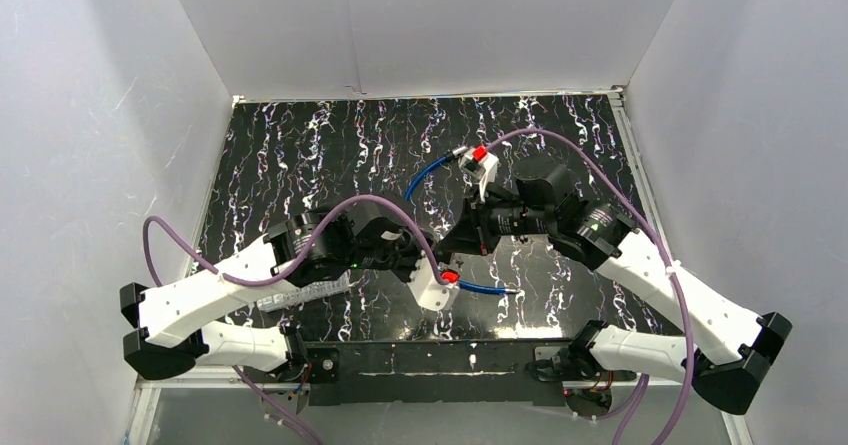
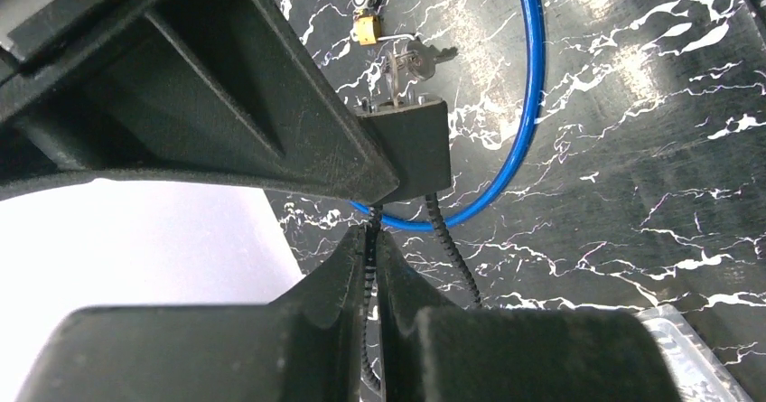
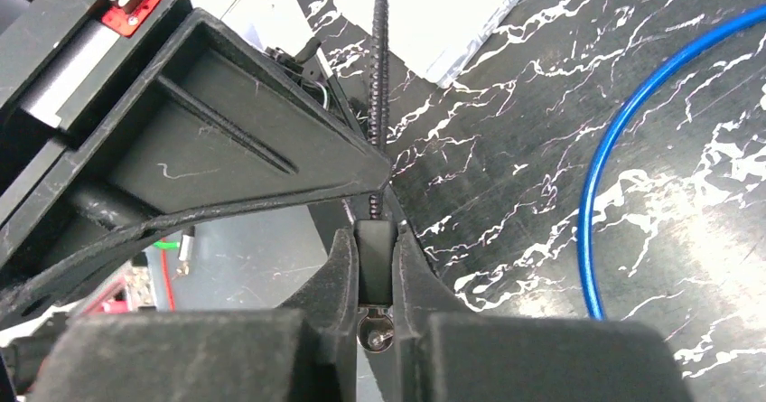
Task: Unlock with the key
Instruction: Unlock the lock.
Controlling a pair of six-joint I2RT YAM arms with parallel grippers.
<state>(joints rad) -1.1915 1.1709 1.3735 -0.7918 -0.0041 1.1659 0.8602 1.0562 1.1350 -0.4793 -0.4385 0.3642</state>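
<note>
The right gripper (image 3: 374,239) has its two fingers pressed onto the flat sides of the lock body (image 3: 374,271), which shows edge-on in its wrist view as a narrow matt black block. A round bit of bright metal (image 3: 375,331) sits at the block's near end, toward the wrist, and the black ribbed cable (image 3: 379,68) runs out of its far end, straight away from the fingertips. The left gripper (image 2: 372,244) is pinched tight on one strand of that cable. Just beyond its fingertips the lock body shows its broad face as a plain black box, and a second strand leaves the box and passes the fingers on their right. Farther out from the box a small bunch of silver keys (image 2: 411,63) hangs on a ring, one apparently standing in the top of the box. I cannot tell how many keys there are. Beyond them lies a small brass-coloured piece (image 2: 366,29), and a blue lead (image 2: 529,104) arcs over the black marbled table (image 1: 300,155). The left arm (image 1: 215,300) and right arm (image 1: 680,285) both bend inward from elbows set wide, so the grippers meet tip to tip. There is one lock, one cable and two arms, and the top view shows one blue lead.
</note>
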